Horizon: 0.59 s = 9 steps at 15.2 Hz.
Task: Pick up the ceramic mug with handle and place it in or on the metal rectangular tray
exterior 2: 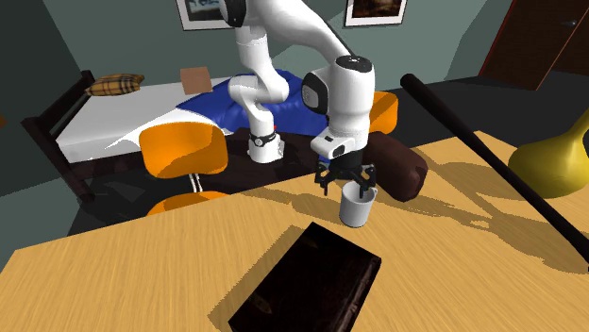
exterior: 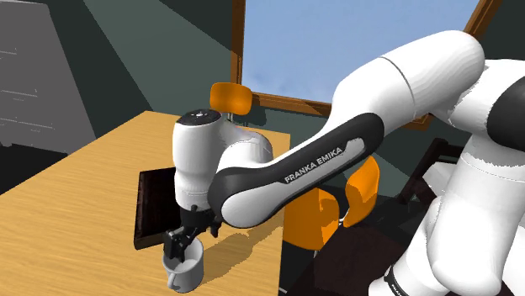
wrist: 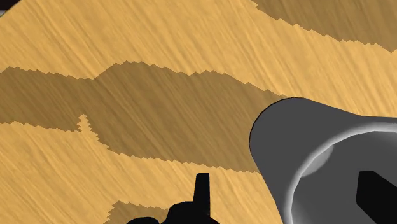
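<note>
In wrist view, one finger point(wrist: 378, 197) sits inside the mug point(wrist: 286, 146)

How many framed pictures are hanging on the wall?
2. One framed picture hangs left of the arm in the second exterior view, the other picture right of it. The arm may hide another.

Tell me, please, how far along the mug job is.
Approach looks done: the open claw straddles the wall of the mug, which stands on the table. In hand: the grasp, not yet closed. Left: lifting it and setting it in the dark tray.
</note>
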Motion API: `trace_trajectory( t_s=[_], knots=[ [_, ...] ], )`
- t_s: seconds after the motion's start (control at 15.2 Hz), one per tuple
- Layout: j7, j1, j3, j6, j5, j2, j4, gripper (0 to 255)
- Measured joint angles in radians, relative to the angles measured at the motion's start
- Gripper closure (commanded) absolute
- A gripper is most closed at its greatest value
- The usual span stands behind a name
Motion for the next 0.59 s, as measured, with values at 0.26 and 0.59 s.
trace_trajectory(
  t_s=[0.26,0.59],
  knots=[
    [0.01,0.004,-0.003,0.029,-0.014,0.018,-0.014,0],
    [0.01,0.005,-0.003,0.031,-0.015,0.019,-0.015,255]
  ],
)
